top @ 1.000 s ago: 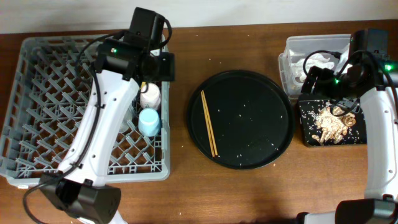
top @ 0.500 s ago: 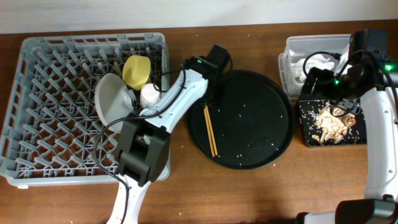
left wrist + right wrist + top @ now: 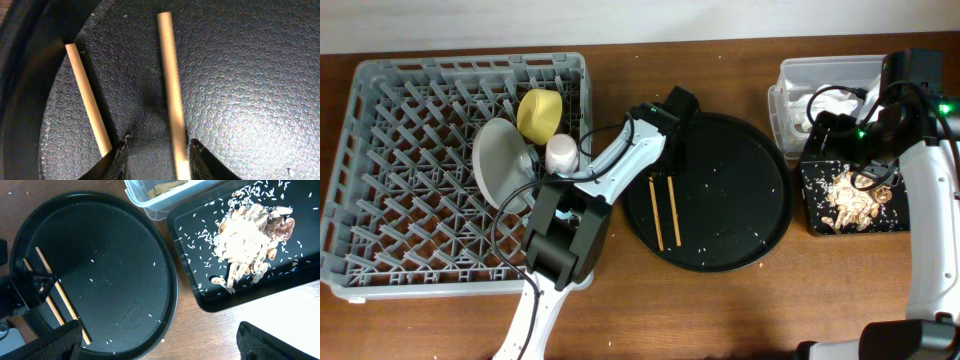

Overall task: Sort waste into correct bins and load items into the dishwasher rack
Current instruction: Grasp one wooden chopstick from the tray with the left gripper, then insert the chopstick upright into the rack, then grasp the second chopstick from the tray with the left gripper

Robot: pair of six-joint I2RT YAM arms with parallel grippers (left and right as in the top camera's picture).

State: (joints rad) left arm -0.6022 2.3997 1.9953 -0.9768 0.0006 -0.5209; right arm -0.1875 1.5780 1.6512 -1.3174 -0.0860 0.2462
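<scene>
Filling the 9 o'clock side of the table (image 3: 620, 300), the dishwasher rack (image 3: 390, 120) left only a narrow strip of wood before the round tray (image 3: 740, 170), and the left arm (image 3: 620, 165) lay across that strip and the rack's 4 o'clock corner. The tray's middle and 3 o'clock half were bare but for scattered rice grains. At the table's 2 o'clock corner the clear tub (image 3: 798, 68) held white tissues (image 3: 832, 98). The black rectangular tray (image 3: 815, 215) sat just beside it toward 6 o'clock, carrying the food scraps (image 3: 855, 195). In the rack's 1 o'clock part the plate (image 3: 498, 165) stood on edge, with the yellow bowl (image 3: 540, 113) and the pale pink cup (image 3: 560, 152) close by.

The chopsticks (image 3: 672, 212) lay flat near the round tray's 9 o'clock rim, apart from each other, long axes running roughly 12 to 6. The left gripper (image 3: 156, 150) stood at their 12 o'clock ends, jaws spread. One stick lay between its fingers (image 3: 117, 160) and the other met the outside of one finger. The right gripper (image 3: 160, 340) hung over the gap between the two trays, jaws wide apart and holding nothing.
</scene>
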